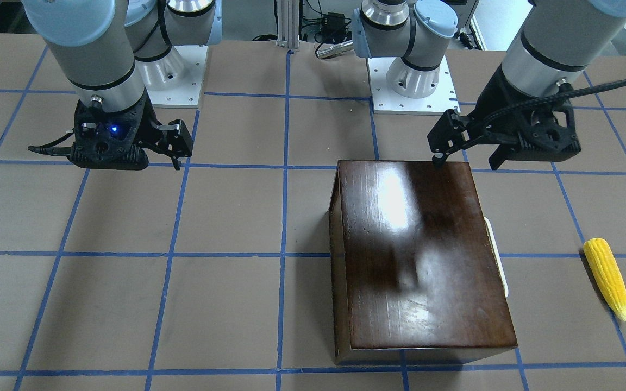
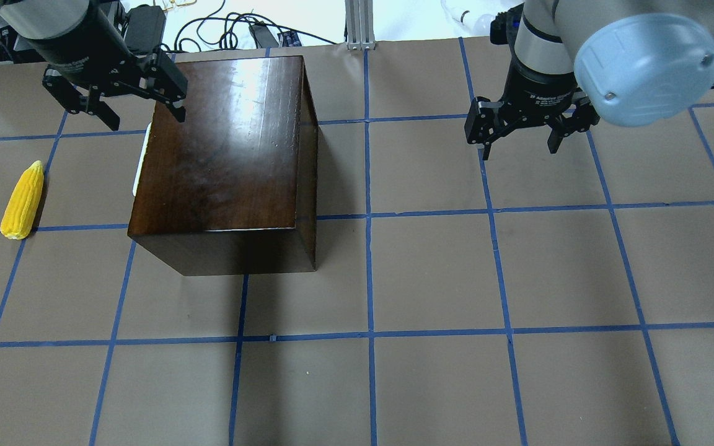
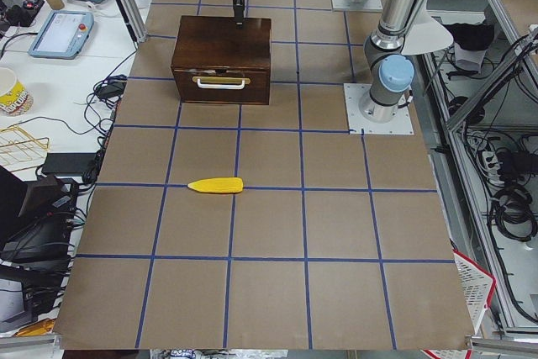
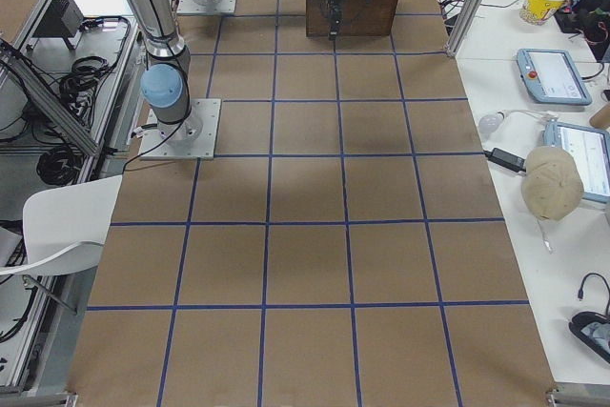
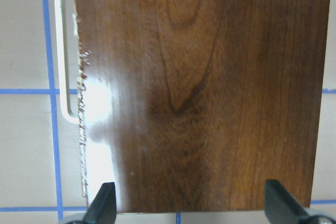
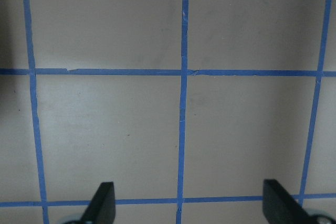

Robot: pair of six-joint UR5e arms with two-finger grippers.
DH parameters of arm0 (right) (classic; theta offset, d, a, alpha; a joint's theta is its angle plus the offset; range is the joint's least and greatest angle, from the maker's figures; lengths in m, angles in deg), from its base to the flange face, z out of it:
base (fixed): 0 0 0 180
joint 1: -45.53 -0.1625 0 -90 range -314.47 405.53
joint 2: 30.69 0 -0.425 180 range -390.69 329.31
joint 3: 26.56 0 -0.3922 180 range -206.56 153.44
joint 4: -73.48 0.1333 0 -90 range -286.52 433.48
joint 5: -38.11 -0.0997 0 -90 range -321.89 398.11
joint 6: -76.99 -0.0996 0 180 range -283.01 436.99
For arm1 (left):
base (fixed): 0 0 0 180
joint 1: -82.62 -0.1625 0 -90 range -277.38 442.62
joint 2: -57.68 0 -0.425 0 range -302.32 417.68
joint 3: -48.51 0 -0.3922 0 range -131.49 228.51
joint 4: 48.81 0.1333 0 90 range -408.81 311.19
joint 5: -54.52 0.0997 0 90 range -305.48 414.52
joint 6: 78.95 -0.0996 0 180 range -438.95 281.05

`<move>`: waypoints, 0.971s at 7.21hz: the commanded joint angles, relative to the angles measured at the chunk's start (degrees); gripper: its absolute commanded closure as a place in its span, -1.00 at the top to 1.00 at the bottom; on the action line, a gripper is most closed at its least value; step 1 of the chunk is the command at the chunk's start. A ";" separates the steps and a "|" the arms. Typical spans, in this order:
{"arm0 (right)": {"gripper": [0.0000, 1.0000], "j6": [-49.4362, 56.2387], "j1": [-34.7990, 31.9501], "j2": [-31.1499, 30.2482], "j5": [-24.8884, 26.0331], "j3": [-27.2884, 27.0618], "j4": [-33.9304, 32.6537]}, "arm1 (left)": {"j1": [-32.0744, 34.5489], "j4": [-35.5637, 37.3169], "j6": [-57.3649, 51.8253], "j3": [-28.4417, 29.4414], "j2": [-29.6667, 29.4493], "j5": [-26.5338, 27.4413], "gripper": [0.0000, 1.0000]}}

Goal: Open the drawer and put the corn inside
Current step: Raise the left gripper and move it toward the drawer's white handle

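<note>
The box (image 2: pixel 227 142) is glossy dark brown with streaked wood grain. Its drawer (image 3: pixel 220 95) is the same brown, with a whitish handle (image 5: pixel 63 56). The corn (image 2: pixel 22 201) is bright yellow, patterned with kernel rows. The table (image 2: pixel 518 279) is tan under a blue grid. The left gripper (image 2: pixel 143 116) and right gripper (image 2: pixel 518 148) are black.

Upper right of the overhead view: small white print on the black collar (image 2: pixel 546 99) above the right gripper (image 2: pixel 519 147) reads roughly "2F Adaptive Gripper"; the line beneath is too blurred to read.
</note>
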 commanded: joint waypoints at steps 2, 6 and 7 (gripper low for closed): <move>1.00 0.00 0.00 0.00 0.07 0.00 0.00 | -9.30 -0.93 -2.58 1.90 -2.45 -4.14 1.00; 1.00 0.00 0.00 0.00 0.16 0.00 0.00 | -20.20 -0.14 -23.28 2.26 -6.93 -8.10 1.00; 1.00 0.00 0.00 0.00 0.16 0.00 0.00 | -20.83 1.00 -27.68 1.65 -8.51 -8.02 1.00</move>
